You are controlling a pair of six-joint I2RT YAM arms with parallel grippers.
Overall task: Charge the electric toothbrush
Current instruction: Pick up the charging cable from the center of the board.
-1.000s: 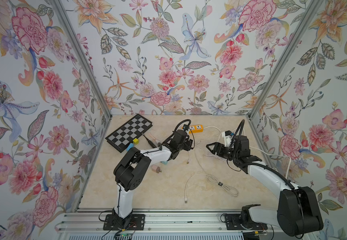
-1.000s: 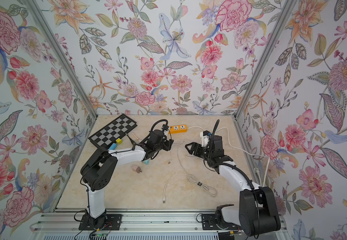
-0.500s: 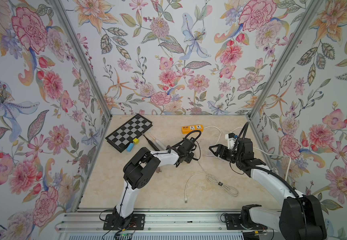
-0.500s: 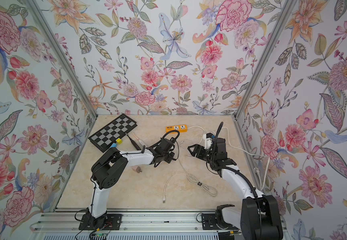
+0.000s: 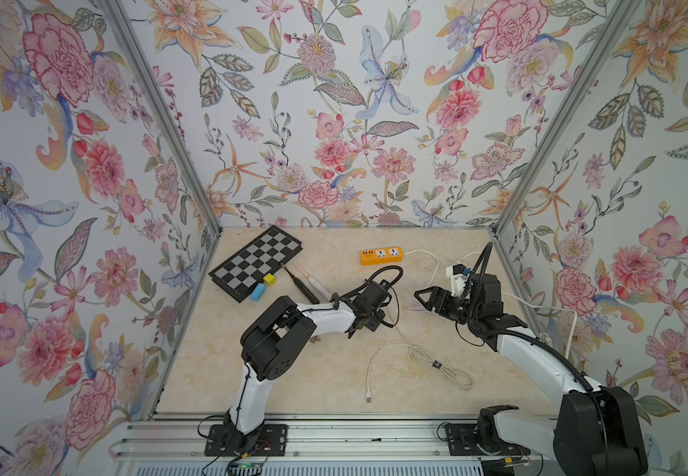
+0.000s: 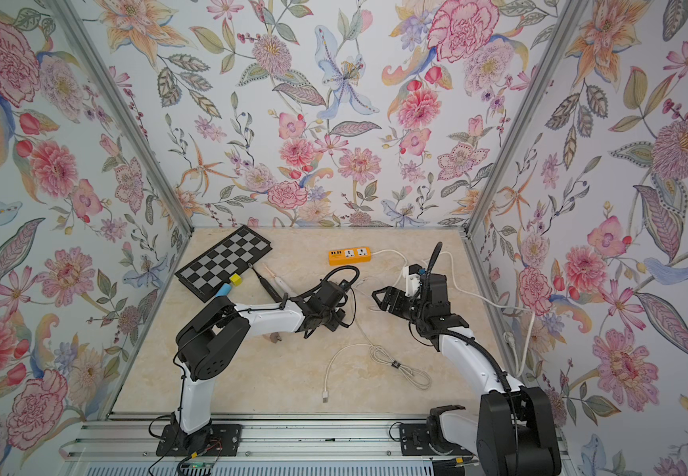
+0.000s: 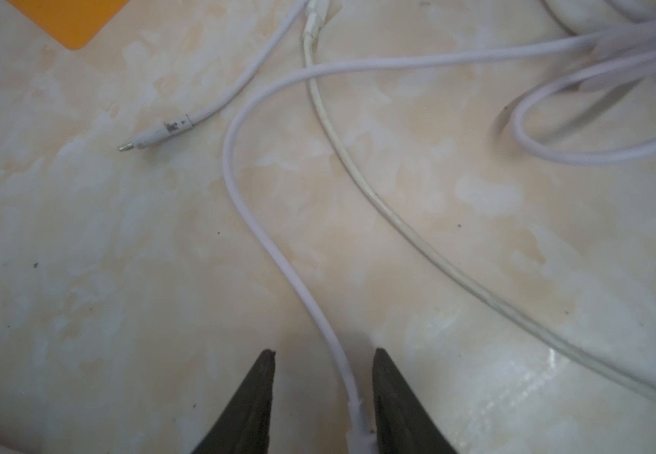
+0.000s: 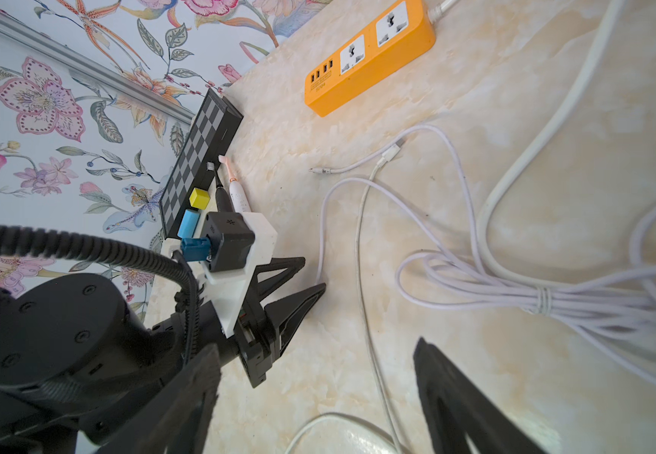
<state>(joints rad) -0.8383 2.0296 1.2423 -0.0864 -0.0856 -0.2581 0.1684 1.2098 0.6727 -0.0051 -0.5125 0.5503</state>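
The left pincer [image 5: 381, 321] has swung forward over the tabletop [image 5: 292, 371]; in both top views the toothbrush [image 5: 313, 284] lies beside the chessboard [image 5: 257, 261]; left wrist: jaws half-spread astride the white cable [image 7: 279, 259], so centre it, then pinch behind the plug [image 7: 359, 434]; right wrist: right pincer [image 8: 318, 346] gapes empty.

On the desk [image 5: 325, 371], the chessboard [image 5: 255, 261] lies rear left, two blocks [image 5: 269, 279] at its near edge, the toothbrushes [image 5: 301, 285] just right of it. The power strip [image 5: 381, 255] lies rear centre. A bundled cable [image 5: 435, 363] lies before it, toward the front edge.
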